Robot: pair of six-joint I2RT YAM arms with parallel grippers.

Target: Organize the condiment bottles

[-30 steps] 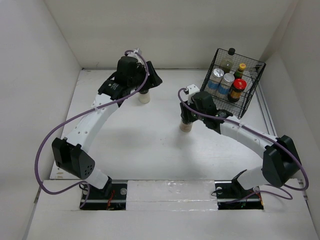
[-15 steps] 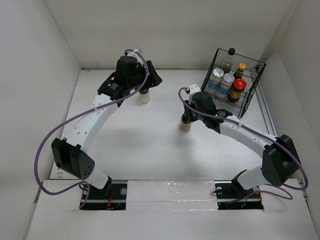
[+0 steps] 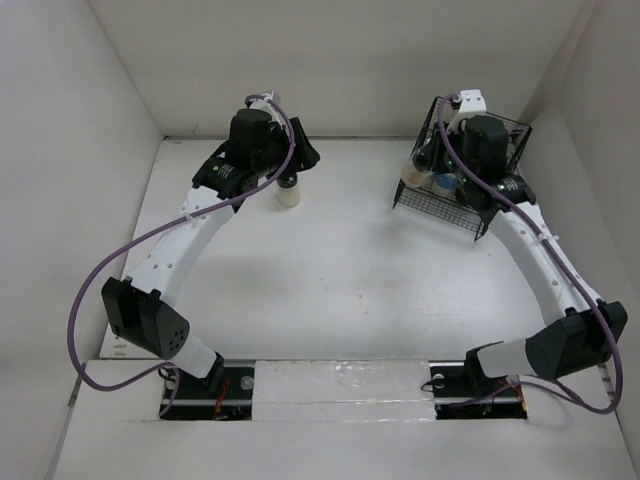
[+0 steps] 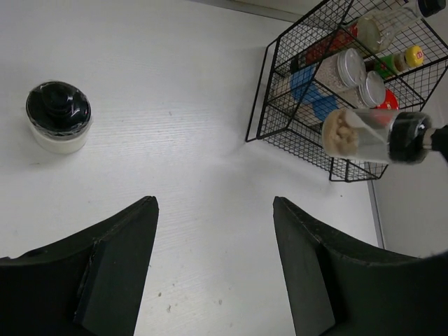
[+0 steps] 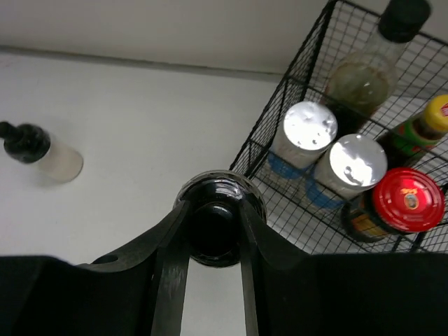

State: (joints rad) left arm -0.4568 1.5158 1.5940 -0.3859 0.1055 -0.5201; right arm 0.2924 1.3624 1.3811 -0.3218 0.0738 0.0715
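The right fingers (image 5: pixel 170 266) are pinching the black cap of the tan bottle (image 5: pixel 222 183), which hangs clear of the surface (image 3: pixel 330 280) right at the left wall of the black wire basket (image 5: pixel 280 105), over on the far right. By the look of it, the tan bottle is not inside yet. Already in the basket are the dark sauce bottle (image 5: pixel 364 70) at the far side, the two silver-lidded shakers (image 5: pixel 310 126) side by side, the red-lidded jar (image 5: pixel 408 198) and the yellow-capped bottle (image 5: pixel 434 115). So this is the drop-in, and the job is clearance: get the base above the rim before sliding right, then aim for the bare mesh on the near side of the shakers, not on top of their lids. Holding by the cap alone, the body could swing, so a slow, plumb descent looks wise, with release only once the base is seated. At the back, just left of centre, the left fingers (image 4: pixel 115 266) are spread wide with nothing between them. They hover near the pale bottle (image 4: pixel 59 117), which stands upright on the surface and is untouched.
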